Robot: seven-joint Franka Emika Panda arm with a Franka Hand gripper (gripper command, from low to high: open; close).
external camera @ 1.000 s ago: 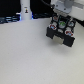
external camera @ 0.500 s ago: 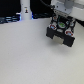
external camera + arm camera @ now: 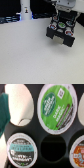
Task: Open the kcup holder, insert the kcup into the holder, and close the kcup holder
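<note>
The kcup holder (image 3: 61, 32) is a black boxy block at the exterior view's upper right, with several round pod lids on its top. My gripper (image 3: 62, 20) hangs right over it under the white arm; its fingers are too small and blurred to read. The wrist view looks straight down at close range on the holder's black top (image 3: 37, 134), with a green-lidded pod (image 3: 57, 106), a dark-lidded pod (image 3: 21, 148) and an empty round hole (image 3: 54, 151). A green body with a pale whitish round rim, which looks like the kcup (image 3: 6, 108), sits very near the camera. A blurred dark teal shape at the left edge there looks like a fingertip.
A white bottle-like post (image 3: 25, 11) with a dark mark stands at the back, towards the exterior view's left, beside dark blue-lit equipment (image 3: 9, 19). The pale table (image 3: 30, 55) spreads in front of the holder.
</note>
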